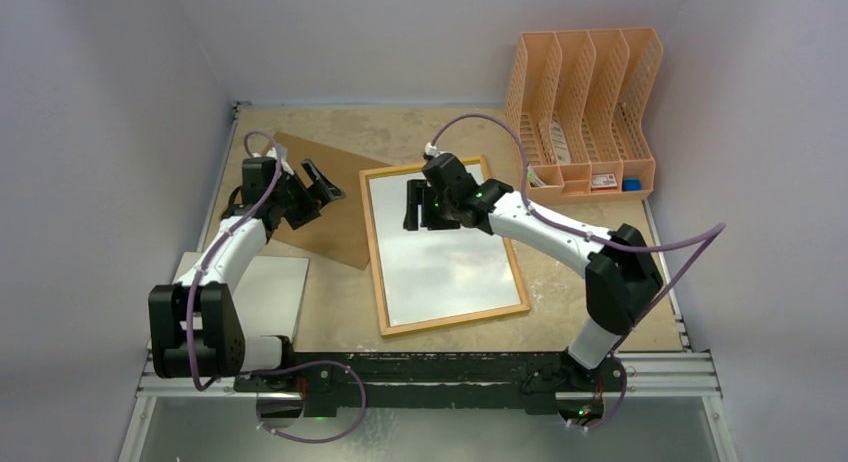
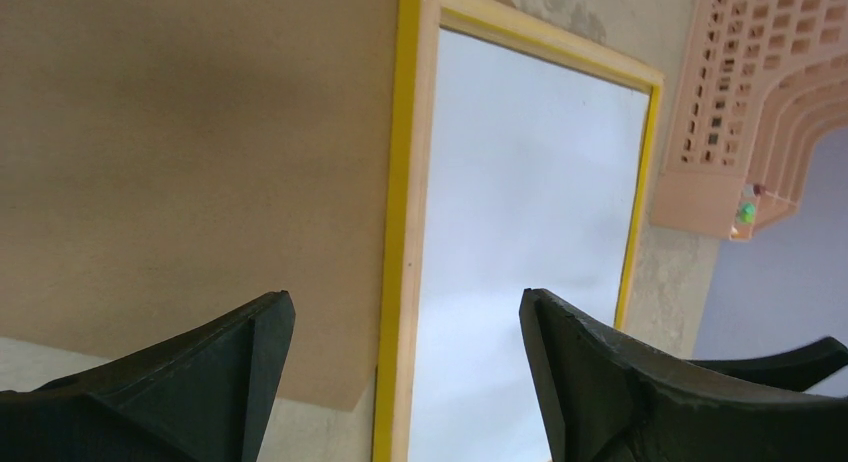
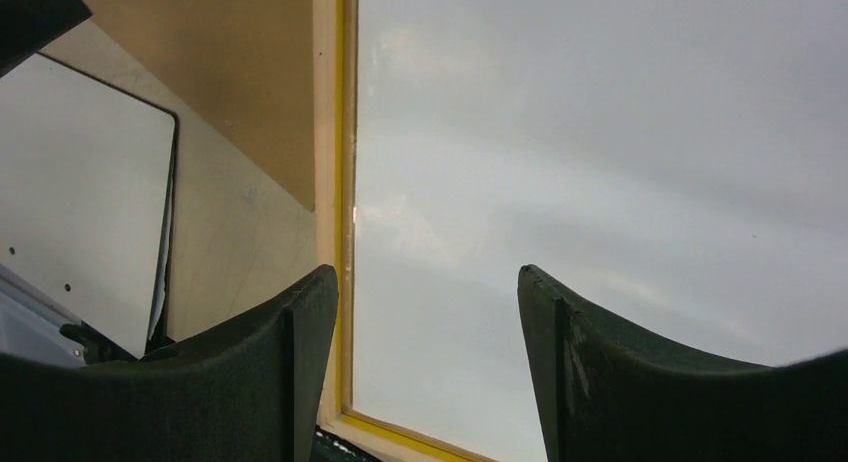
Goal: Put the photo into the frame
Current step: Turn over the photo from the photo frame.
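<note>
Our right claw (image 3: pixel 425 282) hangs open, empty, above the white-backed paper photo (image 1: pixel 445 252), seemingly lying inside the yellow-edged wooden rectangular frame (image 1: pixel 455 320); left claw (image 2: pixel 405 302) gapes at nine o'clock. Light, floppy sheet: we'd pinch a corner.

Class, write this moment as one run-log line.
left hand: open, over brown backing board | right hand: open, empty, above wood-backed yellow-edged rectangular frame | white sheet lies inside frame

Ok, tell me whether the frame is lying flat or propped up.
Lying flat: the frame rests on the table, all four sides down in the top view.
</note>
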You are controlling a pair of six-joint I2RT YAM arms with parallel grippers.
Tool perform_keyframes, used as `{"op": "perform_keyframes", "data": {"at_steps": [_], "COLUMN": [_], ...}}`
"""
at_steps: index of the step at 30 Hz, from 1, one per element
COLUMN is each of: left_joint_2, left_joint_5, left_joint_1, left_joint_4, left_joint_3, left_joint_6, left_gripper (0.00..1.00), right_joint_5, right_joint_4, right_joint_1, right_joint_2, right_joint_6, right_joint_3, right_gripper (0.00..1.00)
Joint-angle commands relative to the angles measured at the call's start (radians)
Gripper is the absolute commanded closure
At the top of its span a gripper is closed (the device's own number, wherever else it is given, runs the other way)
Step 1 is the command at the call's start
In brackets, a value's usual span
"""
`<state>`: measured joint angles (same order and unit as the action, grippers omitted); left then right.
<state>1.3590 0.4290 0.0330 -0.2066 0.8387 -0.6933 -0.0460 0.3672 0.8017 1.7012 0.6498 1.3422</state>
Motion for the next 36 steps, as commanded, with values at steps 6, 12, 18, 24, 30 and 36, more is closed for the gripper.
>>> {"op": "perform_keyframes", "data": {"at_steps": [6,12,18,24,30,36], "left_joint_2": [-0.091,-0.076,-0.050,0.005,0.062,0.075], "left_joint_5": [-0.266,-0.280,-0.231,-0.260,-0.248,-0.251], "left_joint_1": [-0.001,-0.001,0.000,0.005,0.021,0.074], "left_joint_4": [-0.003,0.036,0.190,0.264,0.304,0.276], "left_joint_3": [0.033,-0.024,-0.170,-0.232,-0.249,-0.237], "left_joint_6": [-0.038,-0.082,-0.180,-0.217,-0.227,-0.224], "left_gripper": [0.13,0.14,0.18,0.27,0.30,0.31], "right_joint_5": [0.104,0.264,0.204,0.180,0.143,0.018], "right_joint_4": [-0.202,-0.323,-0.281,-0.217,-0.196,-0.109], "right_joint_1": [-0.022,0.067,0.095,0.111,0.112,0.112], "right_joint_2": [-0.006,0.149,0.329,0.470,0.542,0.604], "right_joint_6": [-0.074,-0.048,0.021,0.024,0.025,0.019], "right_joint_3": [-0.009,0.094,0.257,0.393,0.420,0.495], "right_gripper": [0.34,0.39,0.41,0.42,0.42,0.42]}}
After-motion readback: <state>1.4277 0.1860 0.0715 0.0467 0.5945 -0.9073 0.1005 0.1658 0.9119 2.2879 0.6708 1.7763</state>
